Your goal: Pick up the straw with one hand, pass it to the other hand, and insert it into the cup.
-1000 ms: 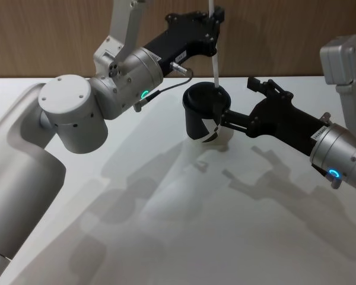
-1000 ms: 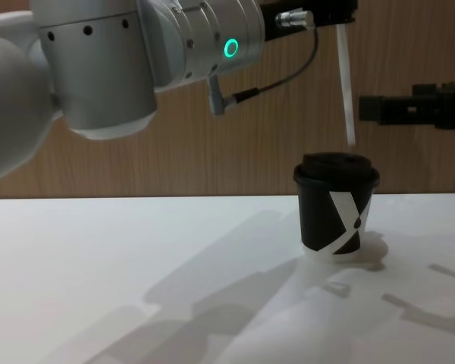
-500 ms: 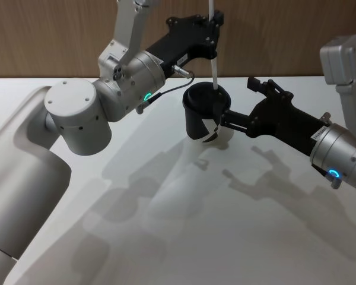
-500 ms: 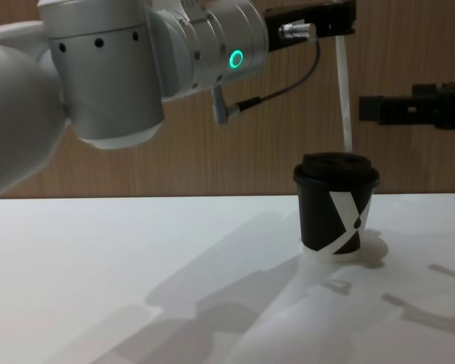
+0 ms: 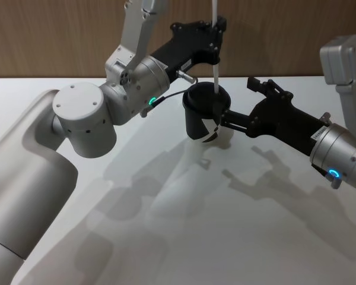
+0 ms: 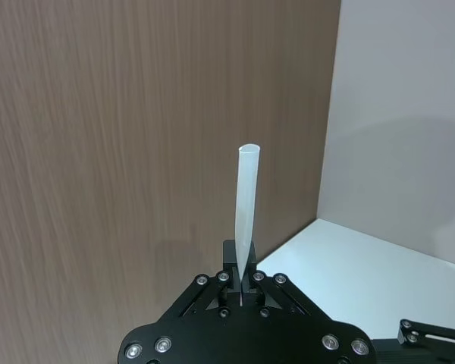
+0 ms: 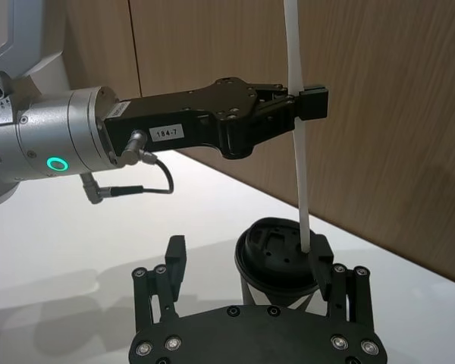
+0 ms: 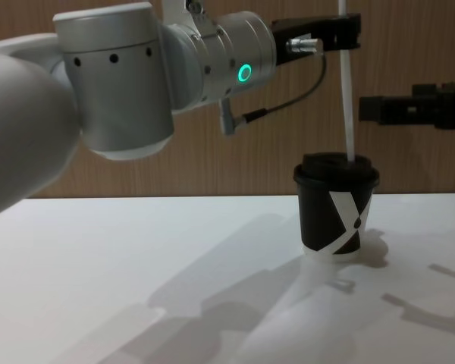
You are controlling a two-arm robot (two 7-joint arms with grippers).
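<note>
The left tool [image 5: 216, 37], at the top centre of the head view, pinches the straw [image 5: 215, 59] between its pressed-together fingers and holds it upright, so that the lower end can go straight down into the lid; in the chest view the straw [image 8: 347, 91] hangs at the upper right with its tip at the top of the cup [image 8: 336, 205], seemingly just at the lid's opening, though how far in it sits cannot be told. The cup [image 5: 203, 113] stands on the white worktop [image 5: 184, 225] right of centre. The right tool [image 7: 246, 265] is spread open and empty in the air, above and to the right of the cup. Insertion looks begun, not finished.
</note>
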